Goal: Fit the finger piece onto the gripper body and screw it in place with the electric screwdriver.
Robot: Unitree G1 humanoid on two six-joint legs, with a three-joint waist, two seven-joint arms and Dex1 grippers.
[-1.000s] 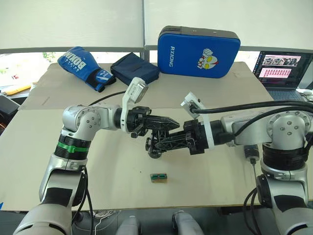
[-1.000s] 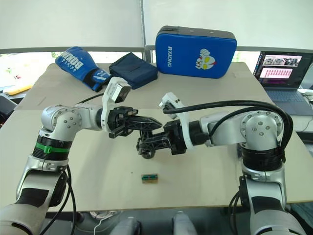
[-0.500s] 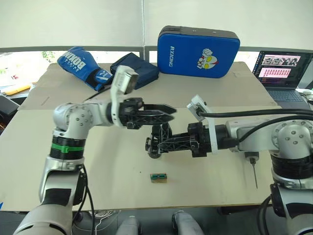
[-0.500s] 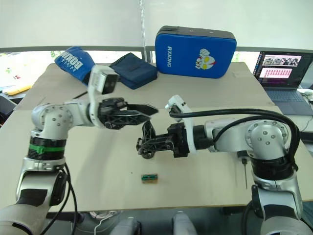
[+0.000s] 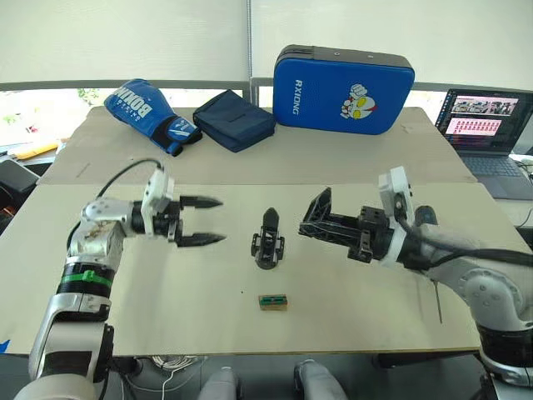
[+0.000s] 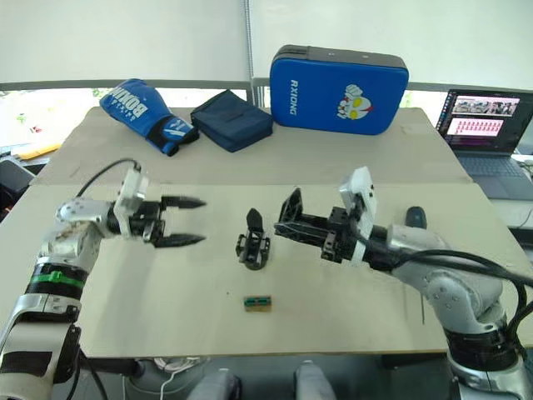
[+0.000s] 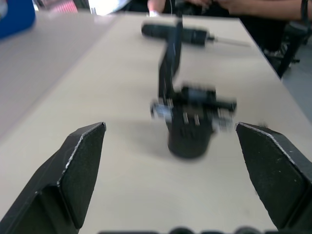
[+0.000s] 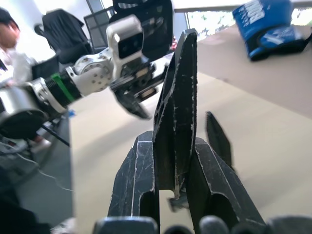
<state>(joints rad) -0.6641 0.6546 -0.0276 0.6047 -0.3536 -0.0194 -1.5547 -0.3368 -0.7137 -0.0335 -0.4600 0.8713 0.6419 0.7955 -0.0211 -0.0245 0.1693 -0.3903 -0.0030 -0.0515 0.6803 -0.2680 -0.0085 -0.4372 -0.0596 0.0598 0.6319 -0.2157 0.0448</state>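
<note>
The table (image 5: 150, 275) holds the body (image 5: 266, 250) at its middle, with the finger (image 5: 270, 221) standing upright on it, seemingly fitted but judged not yet screwed. Only the left gripper is empty: left gripper (image 5: 204, 221) spread wide, right gripper (image 5: 315, 218) closed on a black gripper part. The left wrist view shows the screwdriver (image 7: 175, 33) lying beyond the body, untouched.

I saw the thick black electric screwdriver (image 5: 426, 218) mostly hidden behind my right arm, only its thin bit (image 5: 438, 302) and the end of its handle showing.

one gripper body (image 5: 267, 248), one green-topped block (image 5: 272, 301), one laptop (image 5: 489, 125)
</note>
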